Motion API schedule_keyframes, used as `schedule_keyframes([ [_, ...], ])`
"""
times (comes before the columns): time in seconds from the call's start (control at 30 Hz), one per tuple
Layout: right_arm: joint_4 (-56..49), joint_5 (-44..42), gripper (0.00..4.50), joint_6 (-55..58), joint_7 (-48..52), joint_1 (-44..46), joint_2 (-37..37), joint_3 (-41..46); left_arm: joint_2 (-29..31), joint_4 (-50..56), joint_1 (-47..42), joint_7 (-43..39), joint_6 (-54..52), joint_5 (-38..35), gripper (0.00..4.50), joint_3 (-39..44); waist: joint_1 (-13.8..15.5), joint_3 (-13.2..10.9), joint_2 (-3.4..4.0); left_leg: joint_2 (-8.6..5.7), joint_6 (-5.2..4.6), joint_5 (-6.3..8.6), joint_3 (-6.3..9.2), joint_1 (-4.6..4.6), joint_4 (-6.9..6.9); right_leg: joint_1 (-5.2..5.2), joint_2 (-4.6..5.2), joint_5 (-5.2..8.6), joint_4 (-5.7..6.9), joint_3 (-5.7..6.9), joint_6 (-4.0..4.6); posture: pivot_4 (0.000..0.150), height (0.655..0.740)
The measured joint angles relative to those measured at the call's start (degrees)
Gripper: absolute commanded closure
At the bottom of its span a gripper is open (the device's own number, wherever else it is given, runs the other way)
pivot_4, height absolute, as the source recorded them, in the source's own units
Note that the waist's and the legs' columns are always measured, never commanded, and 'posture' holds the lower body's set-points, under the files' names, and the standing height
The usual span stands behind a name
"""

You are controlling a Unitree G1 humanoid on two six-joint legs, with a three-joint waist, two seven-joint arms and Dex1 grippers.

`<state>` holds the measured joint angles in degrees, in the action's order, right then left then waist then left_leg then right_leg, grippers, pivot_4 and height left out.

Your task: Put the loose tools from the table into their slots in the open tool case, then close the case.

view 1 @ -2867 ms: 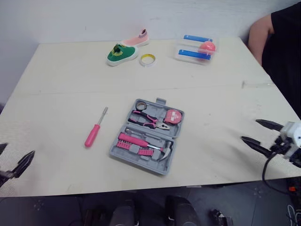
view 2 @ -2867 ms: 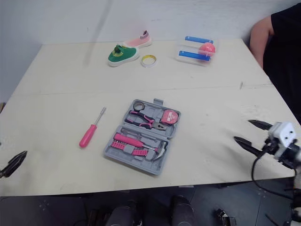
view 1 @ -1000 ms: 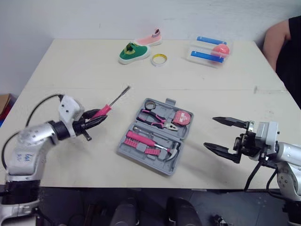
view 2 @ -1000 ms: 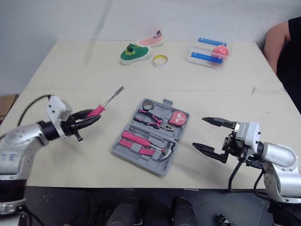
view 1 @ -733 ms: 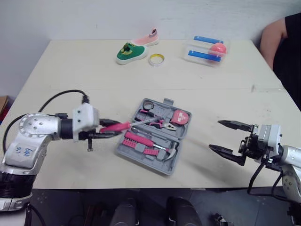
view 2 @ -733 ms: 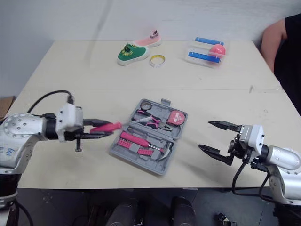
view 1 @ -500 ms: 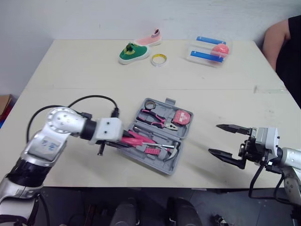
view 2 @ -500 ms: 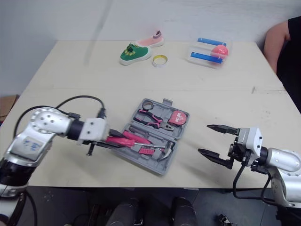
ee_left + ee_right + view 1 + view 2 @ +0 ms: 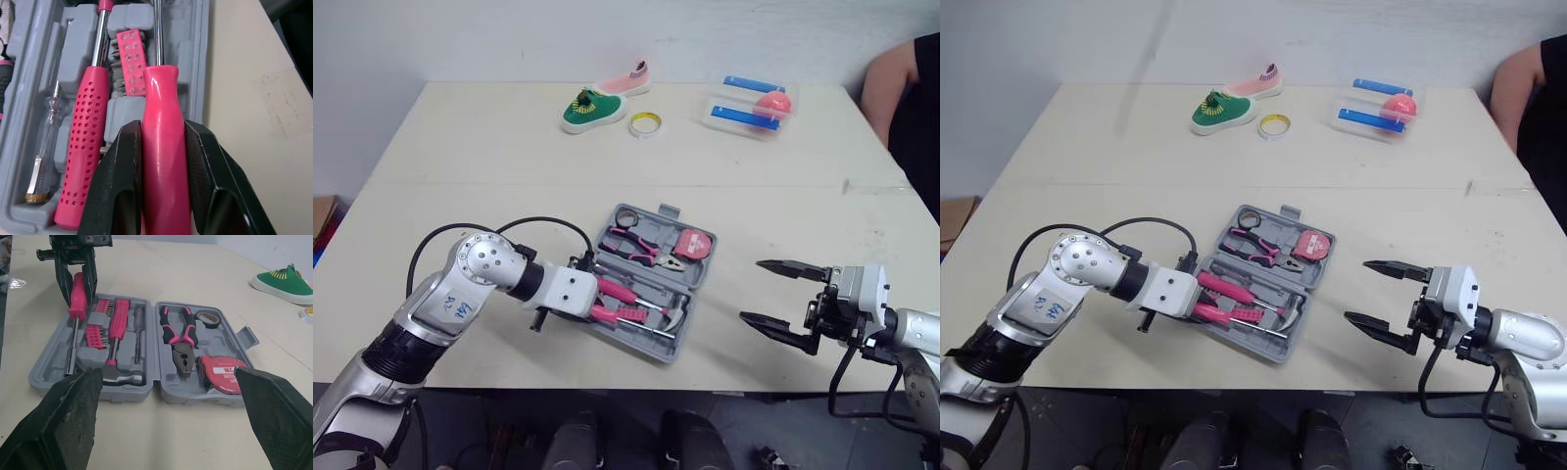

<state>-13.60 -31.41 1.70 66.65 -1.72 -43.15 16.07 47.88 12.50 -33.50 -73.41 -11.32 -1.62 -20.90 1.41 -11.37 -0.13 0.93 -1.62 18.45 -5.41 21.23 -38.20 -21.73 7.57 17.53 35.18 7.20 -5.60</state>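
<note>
Along the near edge of the tool case (image 9: 122, 392), the left end effector (image 9: 162, 129) is clenched on the pink handle of the screwdriver (image 9: 164, 98), whose shaft runs down the case's outermost slot beside the bit strip (image 9: 131, 63). If the grip lets go while the handle sits proud or askew, I'd judge the tool ends up unseated, and the case then refuses to close. Right of the case, the right end effector (image 9: 752, 291) hangs spread wide over the worktop (image 9: 509, 157), holding nothing. Beyond the case sit a green shoe (image 9: 585, 108) and a tape roll (image 9: 644, 123).
</note>
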Motion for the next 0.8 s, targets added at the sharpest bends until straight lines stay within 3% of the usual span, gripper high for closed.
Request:
schedule_keyframes([
  [0.3,0.01,0.02,0.00,0.02,0.04,0.00,-0.18,0.00,-1.33,-1.10,-0.06,0.01,1.40,1.59,3.94,-0.49,0.05,0.00,0.00,-0.01,-0.01,-0.01,0.00,-0.01,-0.04,0.02,0.01,0.00,0.06,0.01,0.00,0.150,0.7400],
  [0.43,0.12,0.05,0.00,-0.38,0.11,-0.41,-0.15,0.00,-1.76,-1.52,-0.26,0.10,1.46,1.51,2.11,-0.01,0.03,0.00,0.00,-0.02,-0.02,-0.01,0.02,-0.01,-0.05,0.04,0.01,0.00,0.08,0.02,0.00,0.150,0.7400],
  [0.47,0.21,0.06,0.00,-0.46,0.13,-0.56,-0.15,0.00,-1.88,-1.65,-0.35,0.07,2.04,1.32,1.42,0.13,0.01,0.00,0.00,-0.02,-0.02,-0.01,0.01,-0.01,-0.04,0.04,0.01,0.00,0.08,0.02,0.00,0.150,0.7400],
  [0.57,0.30,0.07,0.00,-0.51,0.16,-0.90,-0.15,0.00,-3.08,-1.90,-0.35,0.11,3.40,0.32,0.42,0.58,0.00,0.00,0.00,-0.01,-0.01,-0.01,0.02,0.00,-0.05,0.04,0.01,0.00,0.08,0.03,0.00,0.150,0.7400],
  [0.8,1.74,0.63,0.00,-1.85,0.69,-1.29,-0.02,0.00,-2.70,-1.97,0.73,-1.89,4.67,-9.76,0.42,9.52,-0.14,0.00,0.00,0.00,0.00,-0.02,0.03,-0.03,-0.06,0.04,0.01,0.00,0.11,0.03,0.00,0.150,0.7400],
])
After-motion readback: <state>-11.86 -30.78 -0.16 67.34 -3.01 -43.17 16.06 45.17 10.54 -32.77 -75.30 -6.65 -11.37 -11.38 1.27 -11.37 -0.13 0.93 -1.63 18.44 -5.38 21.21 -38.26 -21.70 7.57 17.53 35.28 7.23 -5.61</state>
